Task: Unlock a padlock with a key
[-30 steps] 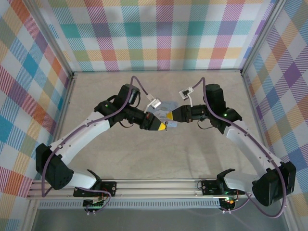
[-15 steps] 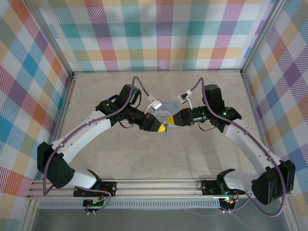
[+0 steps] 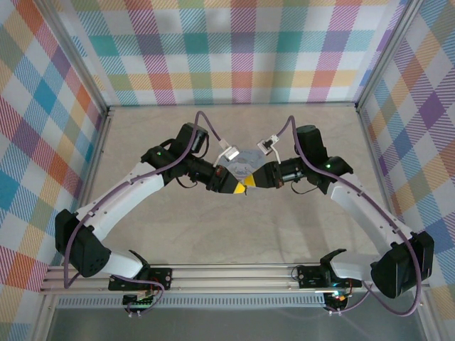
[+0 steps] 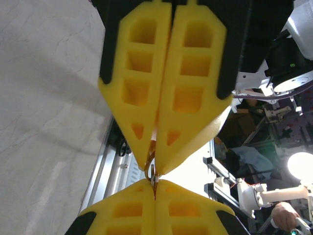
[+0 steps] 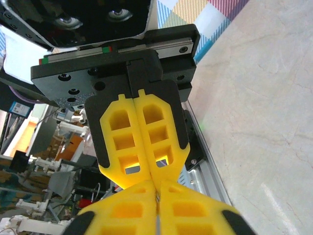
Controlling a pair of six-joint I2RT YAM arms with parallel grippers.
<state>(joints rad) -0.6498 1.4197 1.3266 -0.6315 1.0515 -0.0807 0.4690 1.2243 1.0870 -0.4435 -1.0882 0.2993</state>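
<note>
Above the middle of the table my two grippers meet tip to tip, the left gripper (image 3: pixel 240 187) facing the right gripper (image 3: pixel 251 183). In the left wrist view my left gripper (image 4: pixel 154 184) is shut on a thin silvery metal piece, the key (image 4: pixel 153 177). A brownish ring (image 4: pixel 148 164) joined to it runs up between the pressed-together fingers of the right gripper (image 4: pixel 154 167). The right wrist view shows my right gripper (image 5: pixel 157 190) shut, its tips against those of the left gripper (image 5: pixel 153 174). The padlock is hidden.
A pale blue tin (image 3: pixel 240 165) lies on the table just behind the meeting fingertips. Checked walls close the table on the left, back and right. An aluminium rail (image 3: pixel 234 273) carrying both arm bases runs along the near edge.
My right gripper has moved left up against the left gripper's tips and its jaws have closed. The left arm has stayed put, shut.
</note>
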